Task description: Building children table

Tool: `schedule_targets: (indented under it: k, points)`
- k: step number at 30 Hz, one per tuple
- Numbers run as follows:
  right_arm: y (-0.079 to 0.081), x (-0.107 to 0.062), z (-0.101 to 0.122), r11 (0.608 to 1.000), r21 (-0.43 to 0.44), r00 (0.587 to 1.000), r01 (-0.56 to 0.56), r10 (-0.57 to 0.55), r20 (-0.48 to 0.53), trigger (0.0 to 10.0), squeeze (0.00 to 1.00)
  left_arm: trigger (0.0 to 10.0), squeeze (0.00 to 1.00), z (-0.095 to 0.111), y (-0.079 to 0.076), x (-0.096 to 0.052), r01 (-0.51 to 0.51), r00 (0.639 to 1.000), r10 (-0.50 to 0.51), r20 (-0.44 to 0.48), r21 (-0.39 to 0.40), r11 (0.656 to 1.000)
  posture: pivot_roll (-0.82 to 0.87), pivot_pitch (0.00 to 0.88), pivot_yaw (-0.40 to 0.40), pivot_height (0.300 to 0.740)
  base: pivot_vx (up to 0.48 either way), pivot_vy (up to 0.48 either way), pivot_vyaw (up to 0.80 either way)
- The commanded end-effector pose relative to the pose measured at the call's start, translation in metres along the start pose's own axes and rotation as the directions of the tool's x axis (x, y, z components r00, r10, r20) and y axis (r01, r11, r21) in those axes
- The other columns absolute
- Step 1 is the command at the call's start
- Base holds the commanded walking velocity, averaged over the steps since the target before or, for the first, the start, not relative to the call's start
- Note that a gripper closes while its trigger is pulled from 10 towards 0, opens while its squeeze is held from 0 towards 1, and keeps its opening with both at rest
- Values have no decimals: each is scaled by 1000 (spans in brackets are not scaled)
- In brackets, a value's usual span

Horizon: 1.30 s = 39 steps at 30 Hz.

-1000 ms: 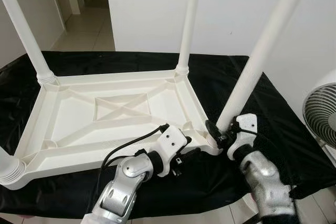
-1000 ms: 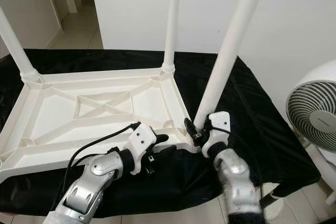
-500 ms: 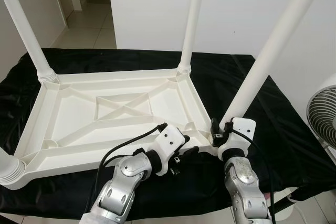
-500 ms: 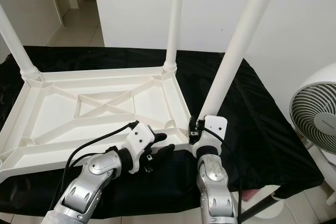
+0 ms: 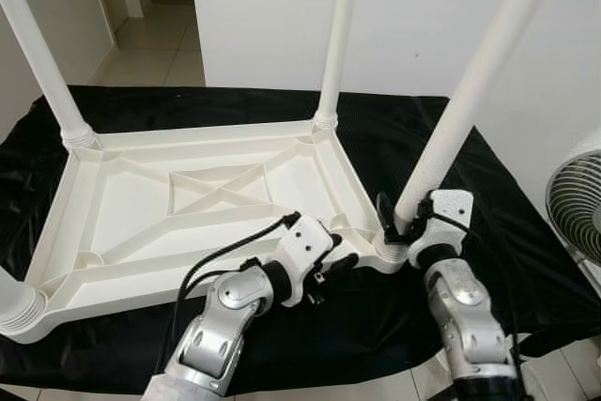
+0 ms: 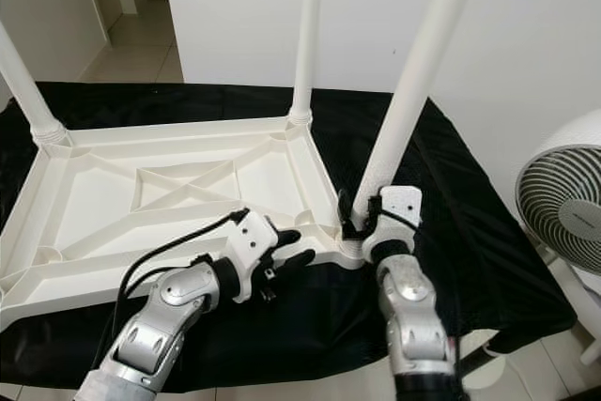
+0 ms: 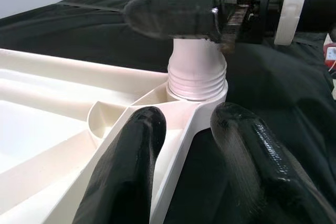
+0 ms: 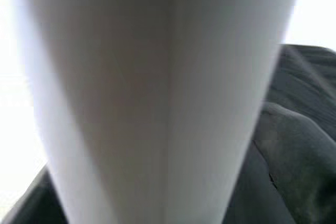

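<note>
A white plastic children's table (image 5: 188, 204) lies upside down on a black cloth (image 5: 507, 232), its legs pointing up. My right gripper (image 5: 399, 223) is open around the near-right leg (image 5: 470, 91) just above its threaded base (image 7: 197, 80); one of its fingers (image 7: 173, 14) crosses the leg. That leg appears very close in the right wrist view (image 8: 157, 98). My left gripper (image 5: 338, 265) is open at the tabletop's near rim beside that corner. Its two fingers (image 7: 126, 171) straddle the rim (image 7: 176, 129), one inside and one outside.
More legs stand at the far-right corner (image 5: 338, 35), the far-left corner (image 5: 42, 53) and the near-left corner (image 5: 14, 302). A white fan (image 5: 575, 204) stands on the floor to the right. A white wall (image 5: 272, 7) is behind, with a corridor (image 5: 150, 7) at the back left.
My right wrist has turned around the near-right leg's base, and its forearm swung inward and then back out. The left gripper has stayed at the rim. The camera shifted slightly.
</note>
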State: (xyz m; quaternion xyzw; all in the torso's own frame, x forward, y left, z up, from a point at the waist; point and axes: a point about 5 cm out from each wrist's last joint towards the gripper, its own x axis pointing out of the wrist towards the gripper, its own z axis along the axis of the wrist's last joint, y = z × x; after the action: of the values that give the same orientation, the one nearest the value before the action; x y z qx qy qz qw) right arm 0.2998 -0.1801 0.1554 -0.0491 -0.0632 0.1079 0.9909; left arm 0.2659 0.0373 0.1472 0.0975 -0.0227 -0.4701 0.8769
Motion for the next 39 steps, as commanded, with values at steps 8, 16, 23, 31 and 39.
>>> schedule_targets:
  k: [8, 16, 23, 31, 39]
  points:
    - [7, 1, -12, 891, -44, 890, -453, 448, -88, 10000, 0, 10000, 0, -2, 4, 2, -86, 996, 86, -4, -6, 996, 3, 9, -56, 740, 0, 0, 0]
    - [15, 1, -22, 827, -48, 826, -560, 552, -116, 0, 0, 10000, 0, 0, 4, 2, -90, 996, 90, 3, -6, 996, 16, 0, -62, 740, 0, 0, 0]
    - [9, -3, -26, 835, -22, 830, -550, 543, -129, 0, 0, 10000, 0, -1, 5, 2, -89, 996, 89, 0, -4, 996, 12, 0, -57, 740, 0, 0, 0]
    - [-9, 0, -41, 939, -44, 917, -340, 321, -236, 0, 0, 10000, 0, -2, 5, 3, -76, 997, 76, -2, 0, 997, -2, 0, -47, 740, 0, 0, 0]
    - [7, -10, -40, 999, 46, 978, -27, 36, -205, 0, 0, 10000, 0, -3, 1, 4, -54, 999, 54, -5, -6, 999, -13, 0, -40, 740, 0, 0, 0]
